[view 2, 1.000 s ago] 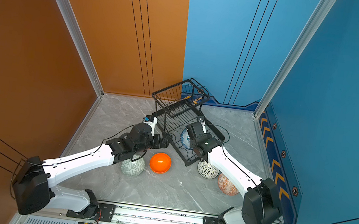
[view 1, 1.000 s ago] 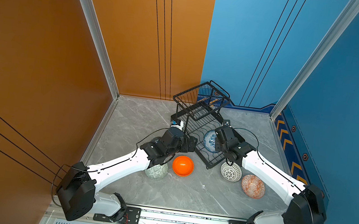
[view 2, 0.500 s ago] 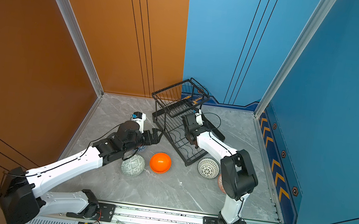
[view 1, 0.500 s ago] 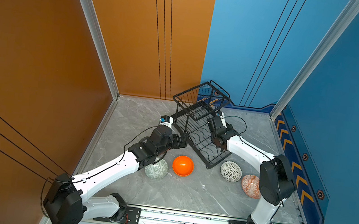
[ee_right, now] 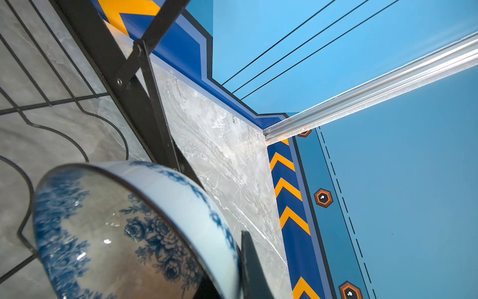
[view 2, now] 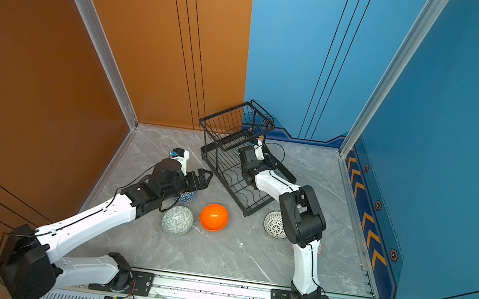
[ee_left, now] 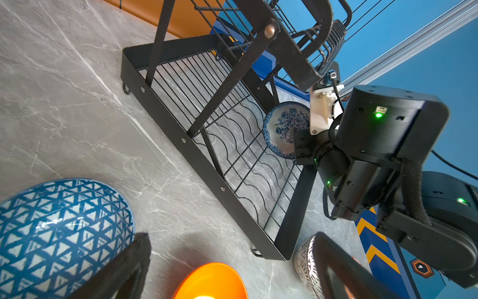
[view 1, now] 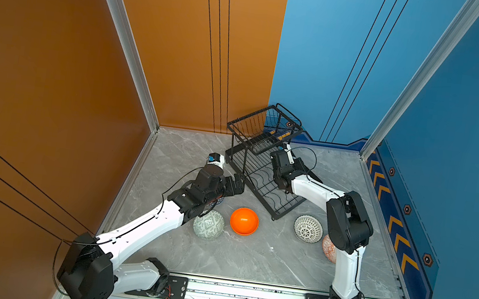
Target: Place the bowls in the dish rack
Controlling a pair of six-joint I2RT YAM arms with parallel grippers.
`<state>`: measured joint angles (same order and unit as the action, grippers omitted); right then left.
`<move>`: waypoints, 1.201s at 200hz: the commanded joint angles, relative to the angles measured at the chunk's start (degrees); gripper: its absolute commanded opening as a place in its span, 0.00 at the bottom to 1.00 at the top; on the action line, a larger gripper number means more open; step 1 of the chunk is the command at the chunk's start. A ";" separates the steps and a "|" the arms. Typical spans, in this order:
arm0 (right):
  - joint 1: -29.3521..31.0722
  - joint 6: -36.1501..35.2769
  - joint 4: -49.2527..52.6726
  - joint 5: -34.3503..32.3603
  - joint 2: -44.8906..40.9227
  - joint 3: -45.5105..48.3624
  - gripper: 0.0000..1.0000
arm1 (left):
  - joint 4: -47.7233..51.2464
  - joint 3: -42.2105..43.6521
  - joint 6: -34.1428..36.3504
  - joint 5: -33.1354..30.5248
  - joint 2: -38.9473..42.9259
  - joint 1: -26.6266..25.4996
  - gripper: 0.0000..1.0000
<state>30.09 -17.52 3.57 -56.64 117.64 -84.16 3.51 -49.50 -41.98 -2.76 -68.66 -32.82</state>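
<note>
Clamps the right pincer [ee_left: 297, 145] on the rim of the white-blue floral bowl [ee_left: 282, 129], tipped on edge over the dish rack [ee_left: 165, 116]'s wavy wires, elbow folded high behind. Stretches the left arm low, left pincer [view 1: 236, 184] spread wide, blue triangle bowl [ee_left: 59, 227] just beneath.

The floral bowl [ee_left: 282, 129] stood on edge over the base of the dish rack [ee_left: 201, 164]. Beside it sat the orange bowl [view 1: 244, 221], upright, and the green bowl [view 1: 208, 224], lattice bowl [view 1: 308, 228], red bowl [view 1: 328, 248] and triangle bowl [ee_left: 59, 227], upturned

The orange bowl [view 1: 244, 221] and floral bowl [ee_right: 116, 233] look glossy and glazed, the dish rack [ee_left: 196, 158] matt black metal wire.
</note>
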 commanded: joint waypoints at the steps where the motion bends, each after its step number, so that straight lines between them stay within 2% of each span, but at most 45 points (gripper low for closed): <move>1: -0.27 -1.95 -4.17 -1.55 -0.04 -1.71 0.00 | 0.57 0.20 0.71 1.36 0.37 0.74 0.98; 108: -0.89 -10.68 -16.52 0.25 0.31 5.38 0.00 | 0.54 -0.78 0.89 1.37 -0.50 1.47 0.98; 154: -0.55 -16.39 -26.55 1.54 -0.50 10.27 0.00 | 0.22 -1.05 1.02 1.70 -1.29 1.70 0.98; 200: -0.82 -9.99 -24.36 4.53 -4.07 12.55 0.00 | 0.23 -1.10 1.00 1.96 -1.20 1.90 0.98; 240: -1.96 1.19 -20.10 8.15 -8.27 14.61 0.00 | -0.08 -0.26 0.66 1.80 -0.68 1.82 0.98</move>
<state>28.88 -25.41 -18.00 -51.11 114.52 -71.07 3.55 -49.52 -41.87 -1.41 -69.78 -31.44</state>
